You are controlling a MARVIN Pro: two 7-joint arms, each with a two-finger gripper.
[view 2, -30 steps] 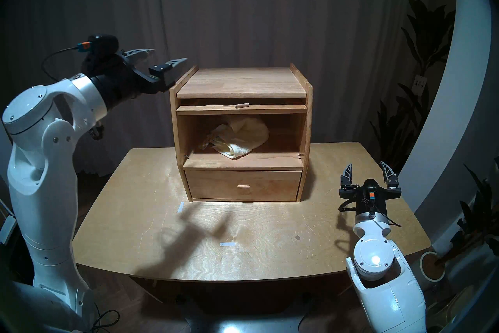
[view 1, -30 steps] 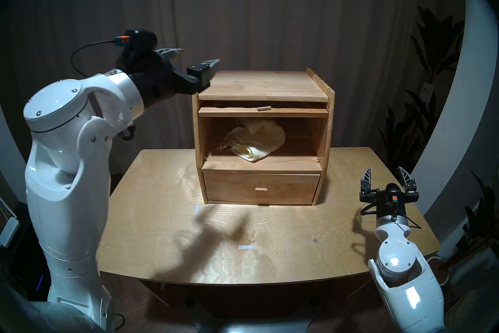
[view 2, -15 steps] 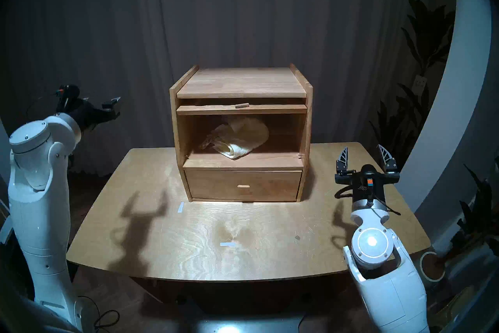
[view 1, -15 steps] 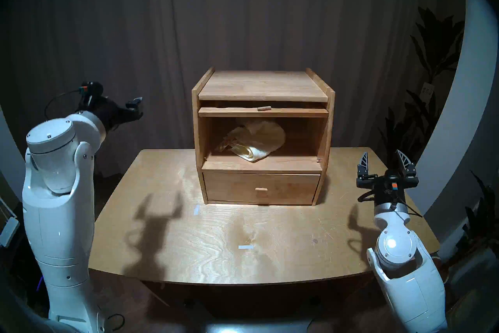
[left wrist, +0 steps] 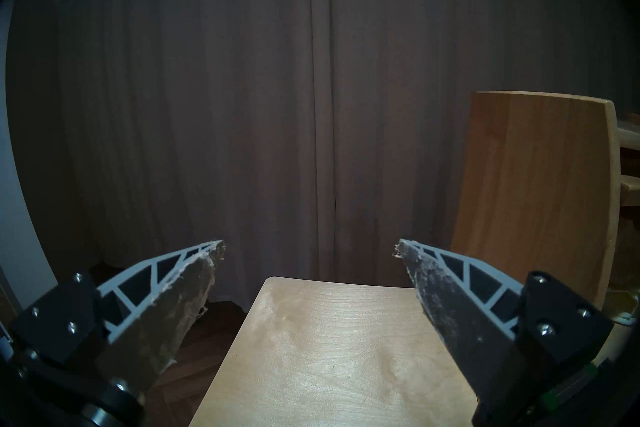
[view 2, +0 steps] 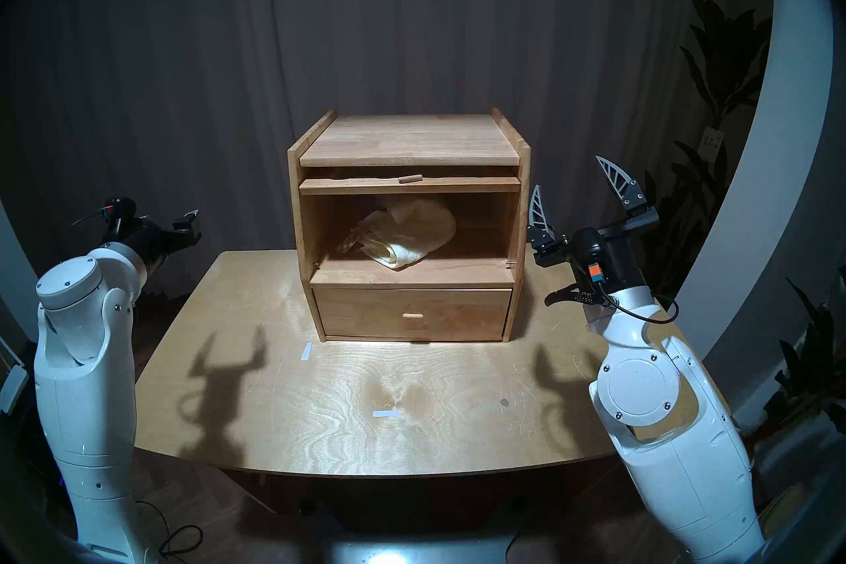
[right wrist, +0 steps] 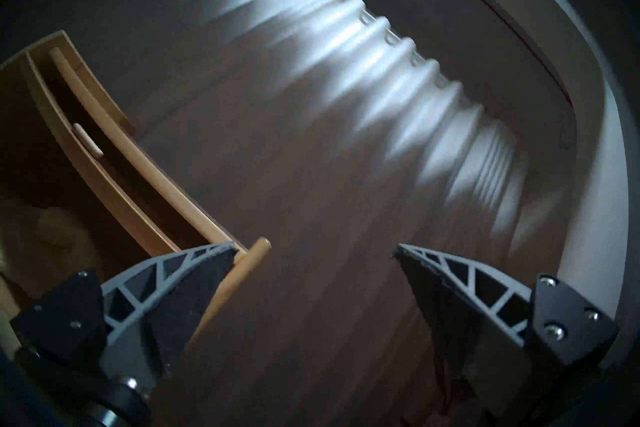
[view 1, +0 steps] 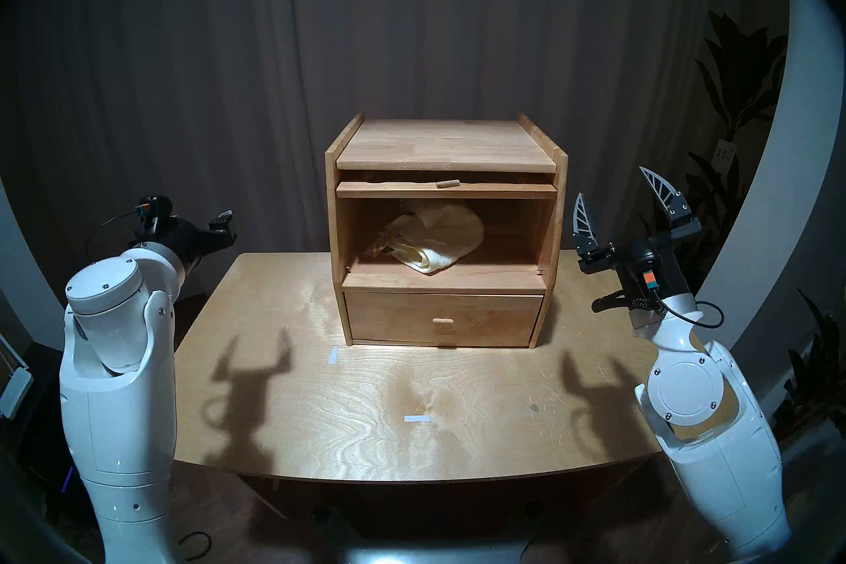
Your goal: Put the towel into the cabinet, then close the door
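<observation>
The wooden cabinet [view 1: 556, 201] [view 2: 522, 201] stands at the back middle of the table. The cream towel [view 1: 441, 236] [view 2: 412, 229] lies crumpled inside its large compartment. The door [view 1: 446, 190] [view 2: 409, 185] is up and lies flat under the top board, its peg knob facing front. My left gripper [view 1: 226, 224] [left wrist: 310, 244] is open and empty, off the table's back left corner. My right gripper [view 1: 611, 185] [right wrist: 316, 246] is open and empty, raised beside the cabinet's right side [right wrist: 239, 277].
The drawer [view 1: 443, 318] below the compartment is shut. Two white tape marks [view 1: 333, 355] [view 1: 416, 418] lie on the table [view 1: 366, 412]. A dark curtain hangs behind. Tall plants [view 1: 732, 100] stand at the right.
My left arm has drawn back from the cabinet's top left corner, down and to the left. My right arm has risen from the table toward the cabinet's right side. The towel has not moved.
</observation>
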